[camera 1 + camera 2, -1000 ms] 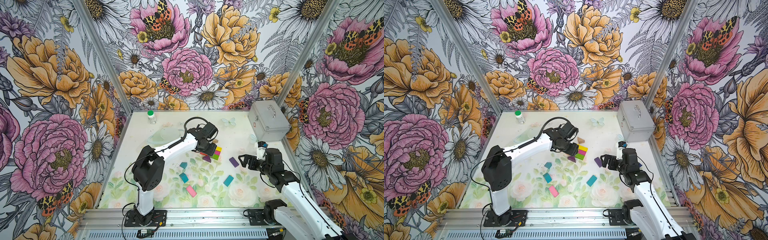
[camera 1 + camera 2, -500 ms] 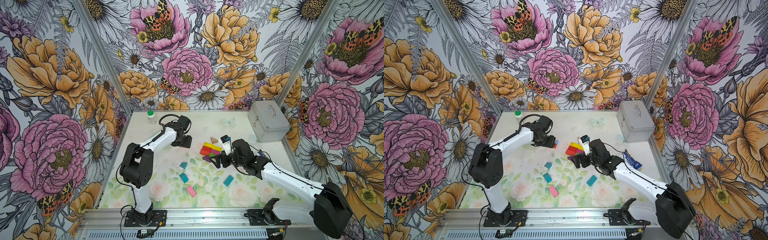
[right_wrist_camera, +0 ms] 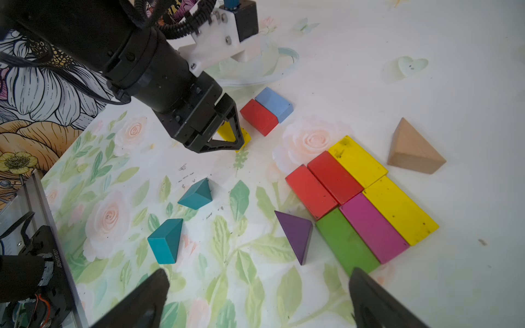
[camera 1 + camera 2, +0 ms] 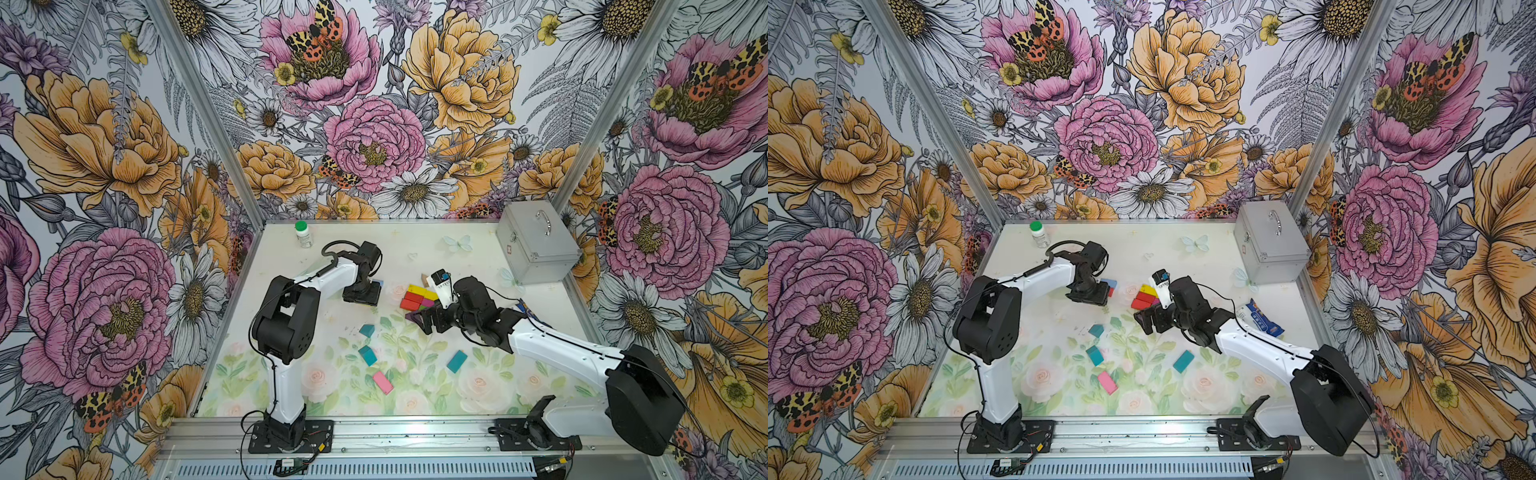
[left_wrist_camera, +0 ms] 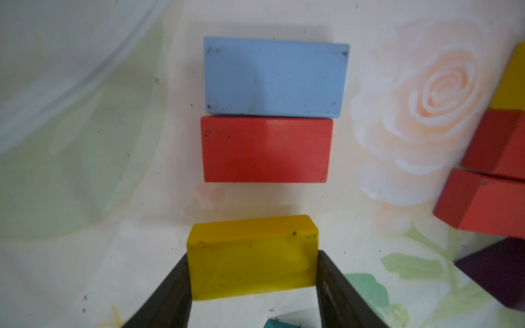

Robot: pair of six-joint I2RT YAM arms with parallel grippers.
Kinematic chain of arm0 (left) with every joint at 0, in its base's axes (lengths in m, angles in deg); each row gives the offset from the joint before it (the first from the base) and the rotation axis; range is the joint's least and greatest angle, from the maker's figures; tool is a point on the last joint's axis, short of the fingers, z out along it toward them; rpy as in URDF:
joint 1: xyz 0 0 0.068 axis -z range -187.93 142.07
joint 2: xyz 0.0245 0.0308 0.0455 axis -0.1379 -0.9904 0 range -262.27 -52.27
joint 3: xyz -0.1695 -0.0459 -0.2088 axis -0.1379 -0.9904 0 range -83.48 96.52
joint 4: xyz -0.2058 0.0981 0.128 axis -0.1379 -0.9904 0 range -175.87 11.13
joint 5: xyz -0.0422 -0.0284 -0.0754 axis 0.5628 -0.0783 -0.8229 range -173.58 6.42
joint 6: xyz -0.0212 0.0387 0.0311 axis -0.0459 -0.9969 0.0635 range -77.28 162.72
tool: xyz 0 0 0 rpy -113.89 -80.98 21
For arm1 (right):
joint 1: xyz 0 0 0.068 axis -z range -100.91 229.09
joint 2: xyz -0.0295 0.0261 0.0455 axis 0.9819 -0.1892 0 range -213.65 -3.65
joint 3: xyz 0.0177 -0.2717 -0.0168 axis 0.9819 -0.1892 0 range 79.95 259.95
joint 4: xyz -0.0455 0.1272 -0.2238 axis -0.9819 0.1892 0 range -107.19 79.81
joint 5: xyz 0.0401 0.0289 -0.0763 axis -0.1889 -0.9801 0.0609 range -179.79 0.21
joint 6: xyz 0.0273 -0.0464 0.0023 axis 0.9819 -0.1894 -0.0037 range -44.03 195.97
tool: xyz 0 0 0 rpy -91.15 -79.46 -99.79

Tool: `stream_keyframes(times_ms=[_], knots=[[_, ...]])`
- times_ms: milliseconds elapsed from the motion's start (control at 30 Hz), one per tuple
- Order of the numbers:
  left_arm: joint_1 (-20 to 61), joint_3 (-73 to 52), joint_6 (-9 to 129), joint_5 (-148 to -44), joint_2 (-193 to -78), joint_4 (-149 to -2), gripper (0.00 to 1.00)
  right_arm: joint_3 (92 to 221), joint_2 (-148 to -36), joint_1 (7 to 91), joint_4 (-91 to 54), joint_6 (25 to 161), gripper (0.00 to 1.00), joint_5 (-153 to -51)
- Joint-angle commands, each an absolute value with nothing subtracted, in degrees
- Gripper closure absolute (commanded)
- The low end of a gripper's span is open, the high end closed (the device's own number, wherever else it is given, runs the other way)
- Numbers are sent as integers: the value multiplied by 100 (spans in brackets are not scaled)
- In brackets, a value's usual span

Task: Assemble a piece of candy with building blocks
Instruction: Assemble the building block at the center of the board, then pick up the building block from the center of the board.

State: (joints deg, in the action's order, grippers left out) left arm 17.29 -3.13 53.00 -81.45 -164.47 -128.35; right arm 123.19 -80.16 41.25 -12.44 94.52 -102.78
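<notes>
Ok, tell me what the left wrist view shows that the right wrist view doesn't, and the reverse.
Only the left wrist view: both fingers of the left hand pressed on the yellow block, seen close. Only the right wrist view: the tan triangle, green block, magenta block, and the open right hand. Both: the red block touching the blue block, the held yellow block, the purple triangle.

In both top views the left gripper (image 4: 362, 294) hides the yellow brick (image 5: 252, 261) it clamps. The left wrist view's edge cuts off a teal block (image 5: 279, 323) and a purple triangle (image 5: 497, 272). In a top view the right arm (image 4: 557, 353) covers most of the snack packet (image 4: 527, 311).
</notes>
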Motion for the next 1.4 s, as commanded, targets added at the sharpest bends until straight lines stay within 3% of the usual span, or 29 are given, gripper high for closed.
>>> stream_keyframes(times_ms=[0, 433, 500, 633, 800, 1000, 1167, 1367], knots=[[1678, -162, 5255, -8201, -16637, -12725, 44, 12526, -8073, 4120, -1421, 9338, 0, -10322], [1669, -24, 5260, -8306, -16987, -12669, 39, 12504, -7977, 4380, -1421, 9232, 0, -10469], [1696, -51, 5259, -8305, -16933, -12674, 35, 12493, -7944, 4417, -1412, 9232, 0, -10464], [1691, -155, 5281, -8206, -16644, -12684, 14, 12492, -7813, 4512, -1275, 9211, 0, -10434], [1868, -252, 5330, -8092, -15889, -12797, 10, 12598, -7538, 4591, -690, 9007, 0, -10196], [2999, 112, 5501, -8242, -15464, -12997, 10, 12315, -6873, 5465, 226, 9158, 0, -9891], [4129, 1245, 5503, -8673, -16497, -13007, 10, 11816, -6172, 6538, 428, 9419, 0, -10158], [4819, 2475, 5230, -8956, -17753, -13027, 8, 11462, -6212, 7488, 214, 9615, 0, -10662]])
